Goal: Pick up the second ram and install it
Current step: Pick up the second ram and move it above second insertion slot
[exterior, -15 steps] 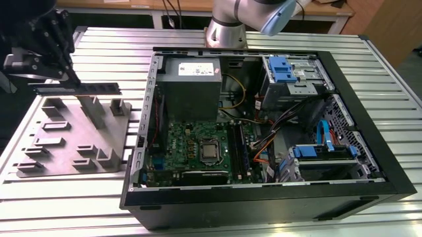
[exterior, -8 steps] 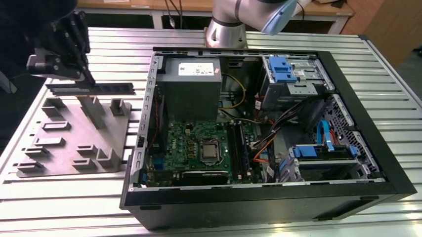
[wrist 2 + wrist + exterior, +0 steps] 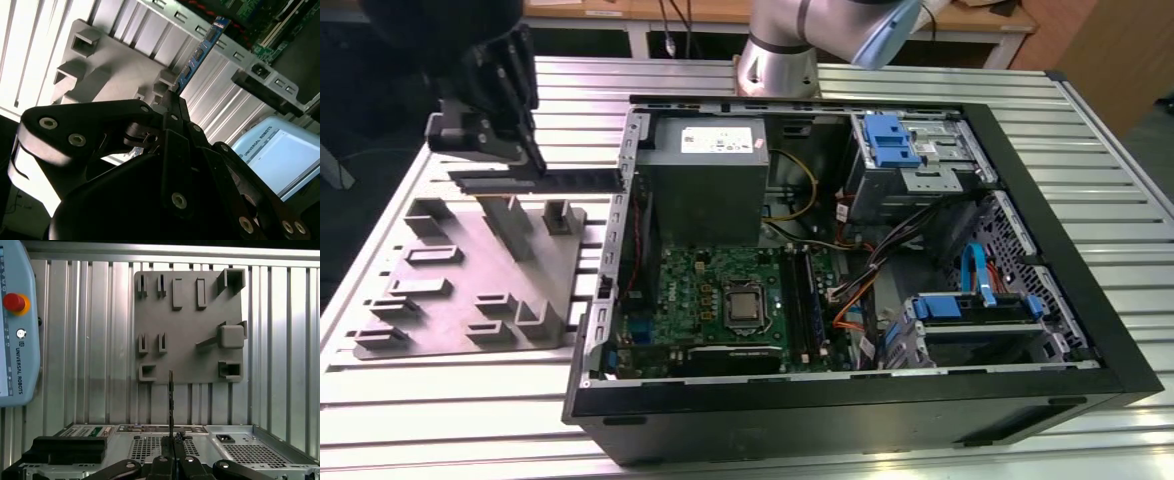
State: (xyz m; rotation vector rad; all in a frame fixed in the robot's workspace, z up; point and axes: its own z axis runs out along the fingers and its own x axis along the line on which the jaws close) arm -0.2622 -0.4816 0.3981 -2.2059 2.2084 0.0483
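One ram stick (image 3: 574, 178) sits clamped in the gripper (image 3: 518, 160) above the tray (image 3: 454, 290). Best keep it level & clear of the case wall (image 3: 635, 150), imo.

exterior view high, wrist views share tray (image 3: 190, 340)

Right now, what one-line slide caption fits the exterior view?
The gripper, shut on the second ram, holds it level near the grey fixture tray, beside the open computer case.
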